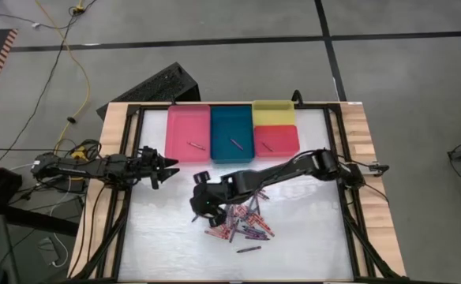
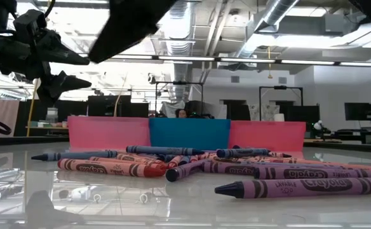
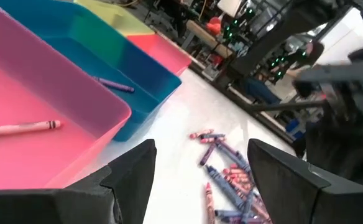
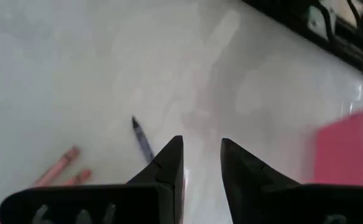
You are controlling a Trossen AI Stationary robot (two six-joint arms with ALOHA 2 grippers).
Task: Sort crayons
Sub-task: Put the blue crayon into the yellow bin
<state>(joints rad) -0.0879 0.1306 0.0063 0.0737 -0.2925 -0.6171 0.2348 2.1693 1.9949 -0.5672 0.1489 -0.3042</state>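
The row of trays, pink tray [image 1: 188, 134] to red tray [image 1: 276, 140], walled off the far side of the table [image 1: 159, 237]. The crayons [image 1: 242, 222] cluttered the middle, the right arm [image 1: 286, 170] stretched over them. Bare tabletop lay open toward the left and near edge.

This is a robotics lab or workshop: behind the bench [image 2: 185, 203] stand dark monitors [image 2: 358, 112] on desks, under bare ceiling ducts [image 2: 281, 13] and strip lights [image 2: 236, 60].
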